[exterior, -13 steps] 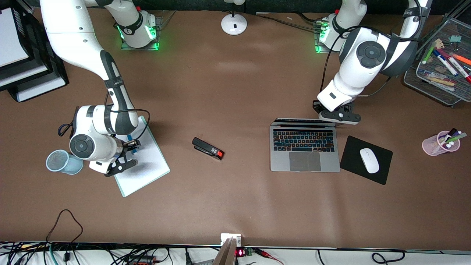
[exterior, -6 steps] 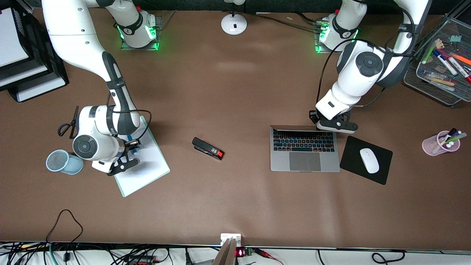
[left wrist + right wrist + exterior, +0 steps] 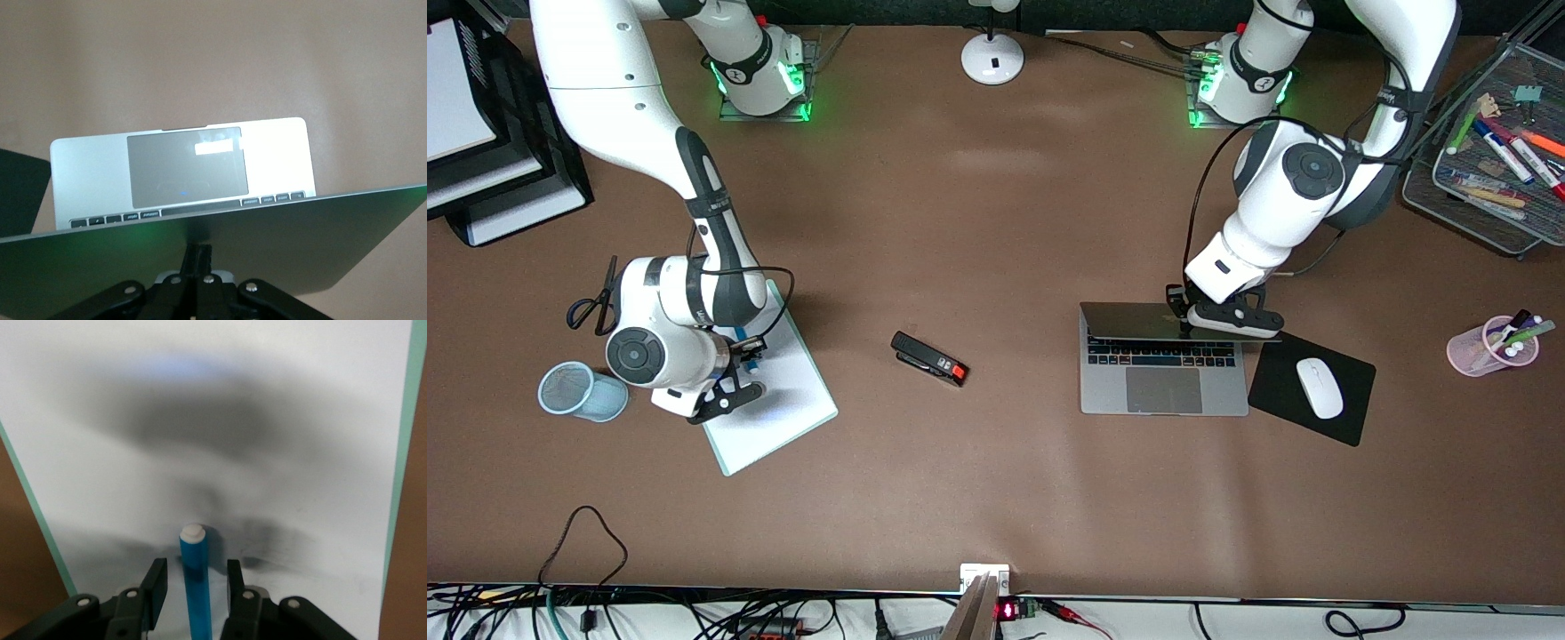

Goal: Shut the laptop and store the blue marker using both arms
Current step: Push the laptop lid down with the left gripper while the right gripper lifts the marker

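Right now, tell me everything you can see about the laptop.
The laptop is slim and silver-grey, with black keys and a large grey trackpad. It sits on the brown table toward the left arm's end, beside a black mouse pad. Its dark-screened lid is tilted well forward over the keyboard, half closed. The left gripper presses on the lid's back.

Bare table betw. stapler (image 3: 929,358) & laptop (image 3: 1163,389)
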